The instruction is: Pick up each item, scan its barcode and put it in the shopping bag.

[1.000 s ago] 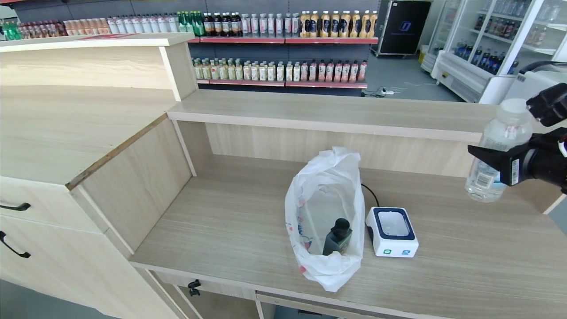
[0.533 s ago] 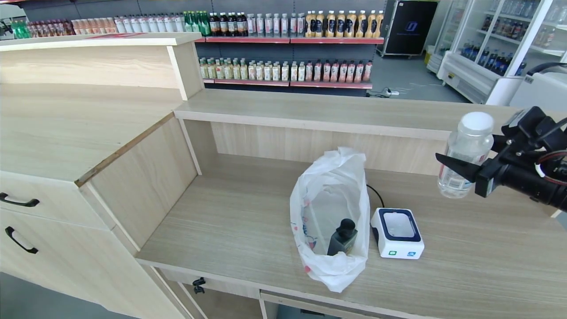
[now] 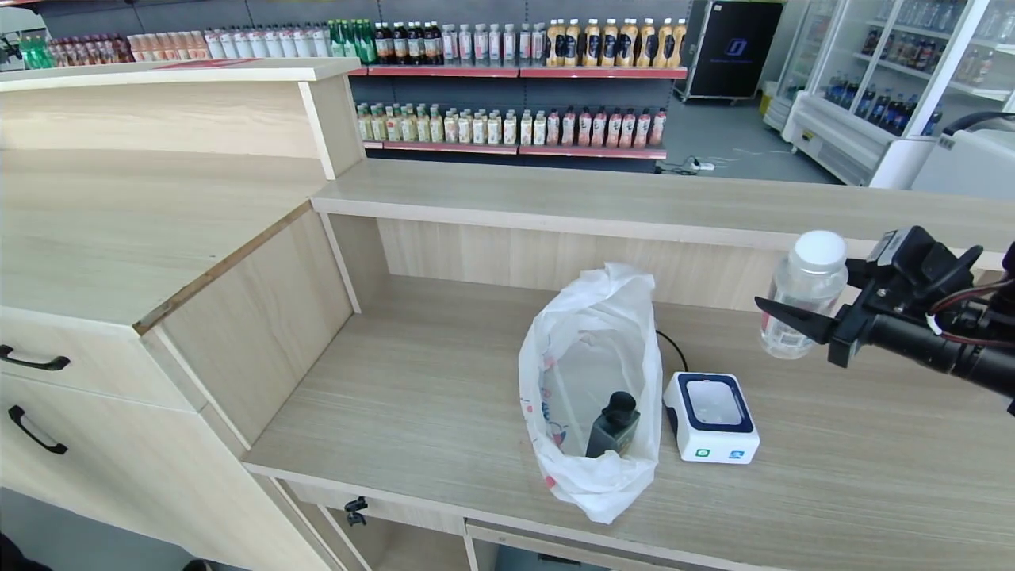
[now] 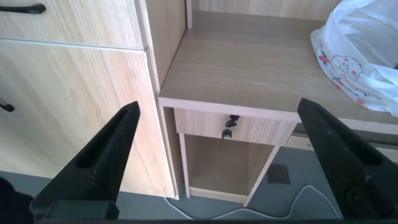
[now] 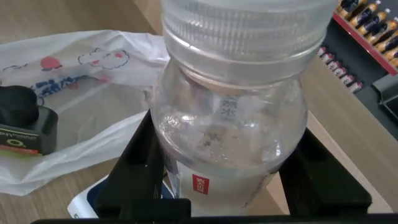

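My right gripper (image 3: 793, 321) is shut on a clear plastic bottle (image 3: 793, 297) with a white cap, held upright in the air above and to the right of the scanner (image 3: 710, 416). The right wrist view has the bottle (image 5: 233, 130) close up between the black fingers (image 5: 140, 162), with the bag (image 5: 74, 68) beneath. A white shopping bag (image 3: 591, 381) stands open on the counter (image 3: 412, 396), left of the white scanner, with a dark bottle (image 3: 612, 426) inside; that dark bottle (image 5: 22, 127) stands upright in the bag. My left gripper (image 4: 217, 155) is open, held well above the counter top's height, near its front edge.
A raised wooden ledge (image 3: 595, 198) runs behind the counter, and a taller cabinet with drawers (image 3: 119, 277) stands at the left. A drawer lock (image 4: 230, 122) sits under the counter edge. Shelves of drinks (image 3: 507, 79) and fridges line the room behind.
My right gripper has brought the clear bottle down and to the left, closer to the scanner. The head camera shifted slightly at first. The bag and scanner stayed put.
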